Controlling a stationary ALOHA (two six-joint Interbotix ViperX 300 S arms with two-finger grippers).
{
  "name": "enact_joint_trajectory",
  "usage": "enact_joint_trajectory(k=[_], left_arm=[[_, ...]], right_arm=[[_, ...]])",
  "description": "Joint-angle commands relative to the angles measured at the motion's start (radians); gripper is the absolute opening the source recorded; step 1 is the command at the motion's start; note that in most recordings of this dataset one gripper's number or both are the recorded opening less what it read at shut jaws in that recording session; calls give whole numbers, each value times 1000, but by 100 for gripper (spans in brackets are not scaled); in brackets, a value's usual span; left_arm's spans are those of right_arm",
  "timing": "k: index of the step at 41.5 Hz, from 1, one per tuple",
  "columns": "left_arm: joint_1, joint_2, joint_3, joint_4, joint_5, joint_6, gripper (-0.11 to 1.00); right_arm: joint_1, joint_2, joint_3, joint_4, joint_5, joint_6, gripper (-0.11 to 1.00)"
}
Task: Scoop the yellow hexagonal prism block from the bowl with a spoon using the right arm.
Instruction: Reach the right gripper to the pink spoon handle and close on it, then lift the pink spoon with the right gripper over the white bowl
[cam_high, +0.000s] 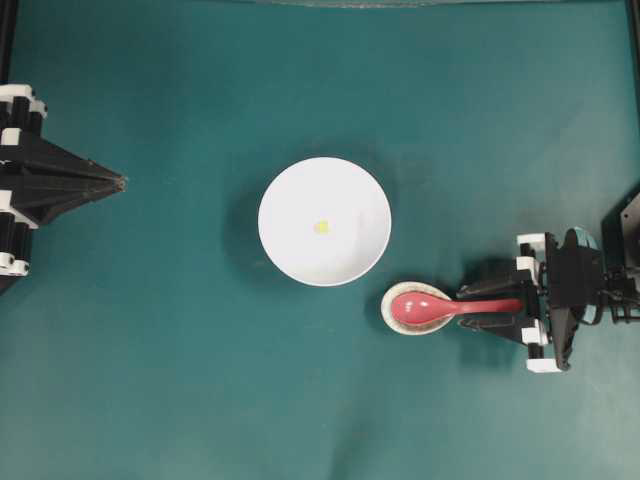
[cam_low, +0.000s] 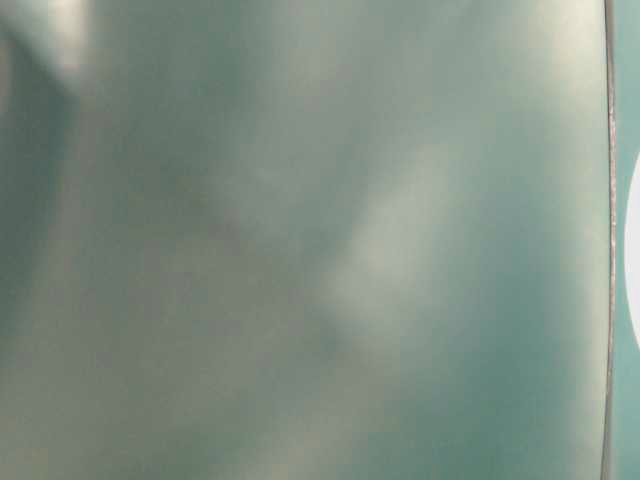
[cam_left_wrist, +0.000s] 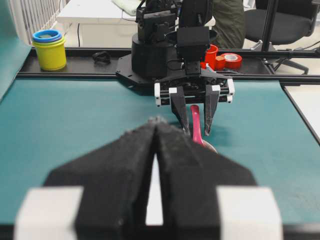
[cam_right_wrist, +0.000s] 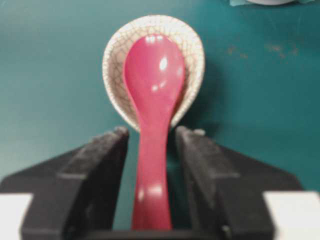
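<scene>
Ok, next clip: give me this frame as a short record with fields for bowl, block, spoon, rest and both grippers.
bowl: white bowl, mid-table
block: yellow hexagonal prism block inside the bowl, near its centre
spoon: pink-red spoon, scoop lying in the rest, handle between the right gripper's fingers
rest: speckled oval rest, on the mat beside the bowl
right gripper: right gripper open, fingers either side of the handle, gaps visible
left gripper: left gripper shut, holding nothing, away from the bowl

**No Readable Text**

No lettering, labels, brand marks, numbers or signs legible anywhere in the 4 views. Background items in the left wrist view too small and blurred for any print to be made out.
</scene>
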Motion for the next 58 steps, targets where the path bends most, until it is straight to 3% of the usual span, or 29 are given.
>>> enact_joint_trajectory(k=[1,8,21,28,38,46,52,58], left_arm=[[0,11,-12,2,-5,3,0],[2,11,-12,3,-5,3,0],[0,11,-14,3,-5,5,0],[0,11,-14,2,-3,5,0],[2,11,-14,3,29,5,0],[2,8,-15,2,31,9,0],[2,9,-14,3,31,14,0],[0,8,-15,12,31,18,0]], right_arm=[[5,-11,-6,2,-11,2,47],[3,-15,-5,3,-12,2,24],[-9,-137,9,3,-5,-38,24],[-46,-270,-2,2,87,-103,24],[-170,-480,-74,2,402,-221,24],[-327,-620,-206,2,799,-319,24],[-459,-653,-336,-5,1086,-345,24],[-563,-634,-440,-26,1293,-345,24]])
